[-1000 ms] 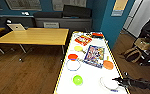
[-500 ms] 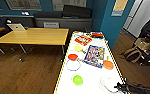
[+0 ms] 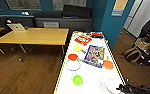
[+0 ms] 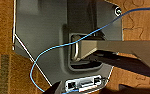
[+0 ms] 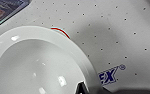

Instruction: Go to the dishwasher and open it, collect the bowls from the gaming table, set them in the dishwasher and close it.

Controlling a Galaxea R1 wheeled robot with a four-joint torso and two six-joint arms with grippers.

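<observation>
On my left wrist camera I see the robot's wide grey plate [image 4: 43, 37], flat with angled edges and a round fitting [image 4: 118, 11] at one corner. A thin blue cable [image 4: 66, 45] loops across that plate. Just below the plate's recess sits a small pale connector block [image 4: 83, 83]. My right arm [image 3: 138, 88] looks black and ribbed.

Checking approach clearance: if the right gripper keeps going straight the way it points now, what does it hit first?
Most likely the white glossy bowl on the white perforated tabletop: the right gripper points at it in the head view, and it sits large in the right wrist view. How close the two are is unclear.
</observation>
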